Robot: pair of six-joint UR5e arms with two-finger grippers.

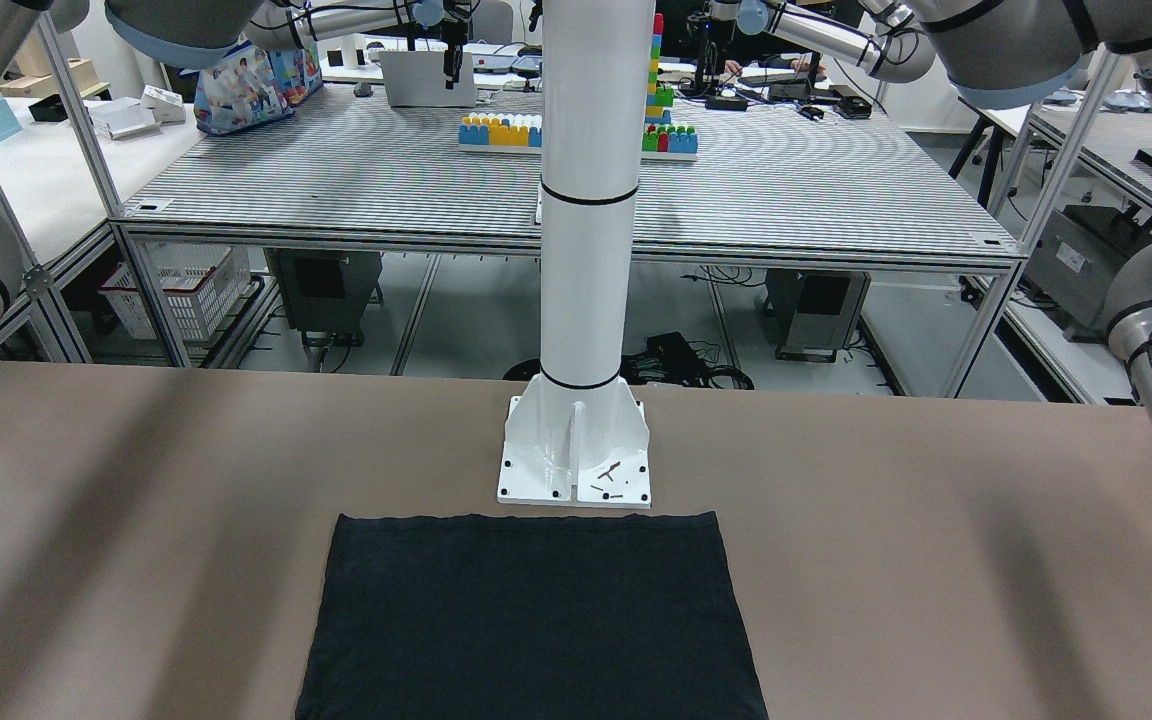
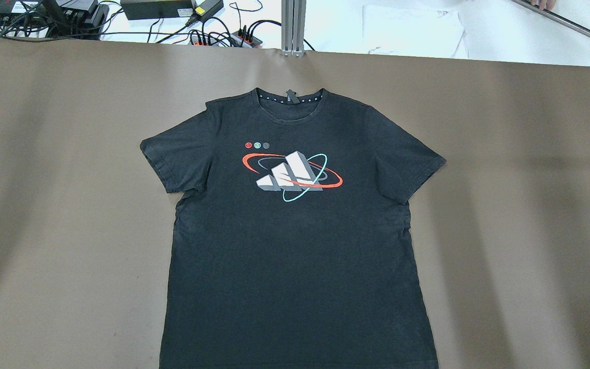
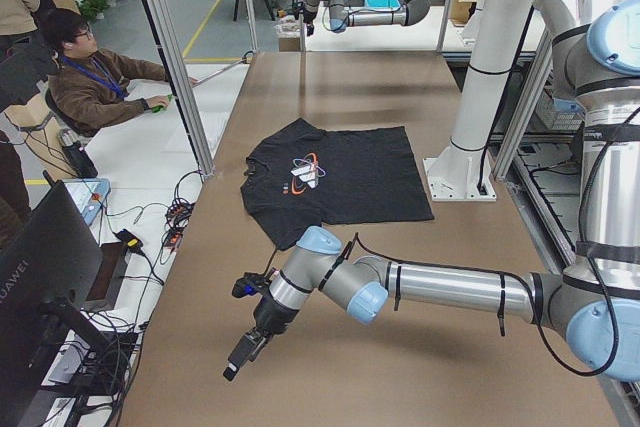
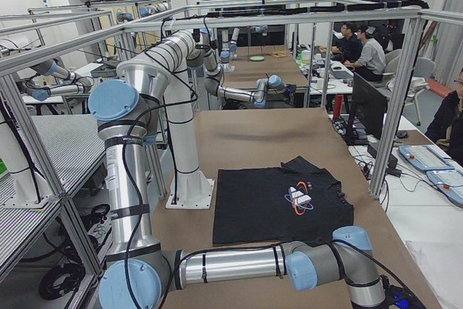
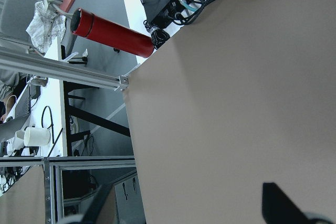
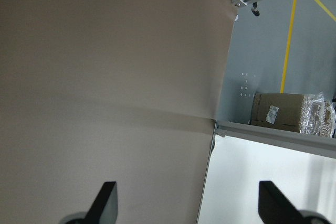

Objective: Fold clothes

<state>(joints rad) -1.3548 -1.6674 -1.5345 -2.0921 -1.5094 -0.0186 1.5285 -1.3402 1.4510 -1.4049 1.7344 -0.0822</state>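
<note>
The clothes are one black T-shirt [image 2: 295, 256] with a white, red and cyan print on the chest. It lies flat and spread out on the brown table, sleeves out, collar toward the far edge in the overhead view. Its hem lies in front of the white pillar [image 1: 531, 620]. My left gripper [image 5: 189, 208] is open over bare table at the left end, well clear of the shirt [image 3: 350, 182]. At the opposite end my right gripper [image 6: 189, 200] hangs open above bare table near the edge. Neither holds anything.
The white pillar's base plate [image 1: 576, 460] is bolted to the table just behind the hem. Cables and power strips [image 2: 213, 36] lie past the far edge. A red cylinder [image 5: 110, 32] lies beyond the left end. A person [image 3: 95, 82] sits beside the table.
</note>
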